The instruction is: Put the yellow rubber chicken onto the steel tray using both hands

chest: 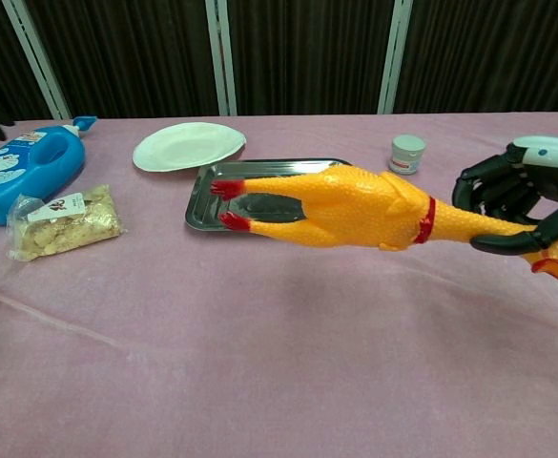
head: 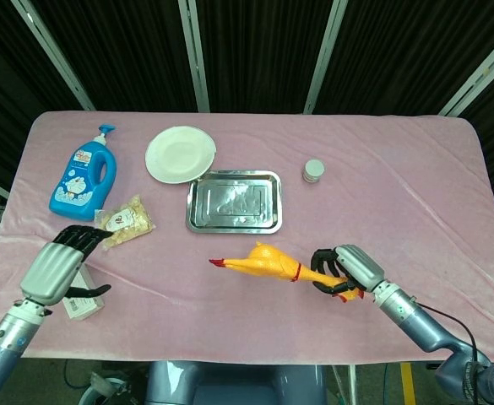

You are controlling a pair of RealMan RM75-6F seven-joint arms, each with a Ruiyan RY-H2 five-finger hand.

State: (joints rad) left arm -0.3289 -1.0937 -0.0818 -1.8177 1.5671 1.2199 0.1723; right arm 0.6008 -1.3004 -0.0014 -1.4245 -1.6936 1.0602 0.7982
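The yellow rubber chicken (head: 262, 262) (chest: 345, 206) hangs above the pink cloth, lying level with its red feet pointing left. My right hand (head: 345, 271) (chest: 517, 198) grips its neck at the head end. The steel tray (head: 234, 202) (chest: 202, 202) lies bare just beyond the chicken, partly hidden behind it in the chest view. My left hand (head: 61, 264) hovers over the table's front left with fingers spread, holding nothing, far from the chicken. Only the head view shows this whole hand.
A white plate (head: 180, 153) (chest: 187, 145) lies behind the tray's left corner. A blue bottle (head: 83, 181) (chest: 19, 172) and a snack bag (head: 125, 222) (chest: 63, 221) sit at the left. A white box (head: 83, 295) lies under my left hand. A small jar (head: 313, 171) (chest: 407, 154) stands right of the tray.
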